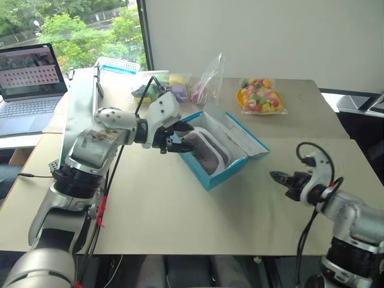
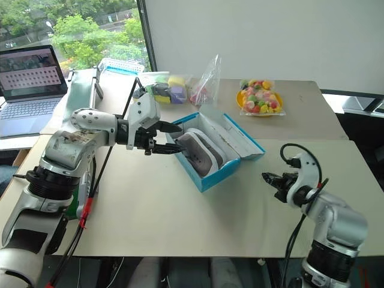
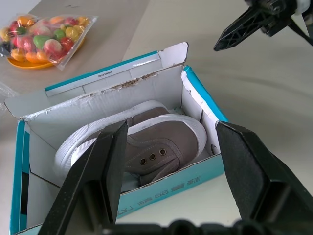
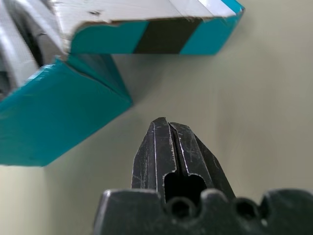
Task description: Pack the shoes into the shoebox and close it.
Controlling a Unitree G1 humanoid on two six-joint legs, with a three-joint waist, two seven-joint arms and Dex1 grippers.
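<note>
The blue shoebox stands open in the middle of the table, its lid folded back on the far right side. Both grey-beige shoes lie inside it, side by side, white soles showing. My left gripper is open at the box's left end, its fingers spread wide just above the near shoe with nothing between them. My right gripper is shut and empty, low over the table to the right of the box and pointing at the box corner.
A bag of colourful round items lies at the back right. A clear bag and coloured blocks sit behind the box. A laptop stands at the far left. Bare table lies between the box and the front edge.
</note>
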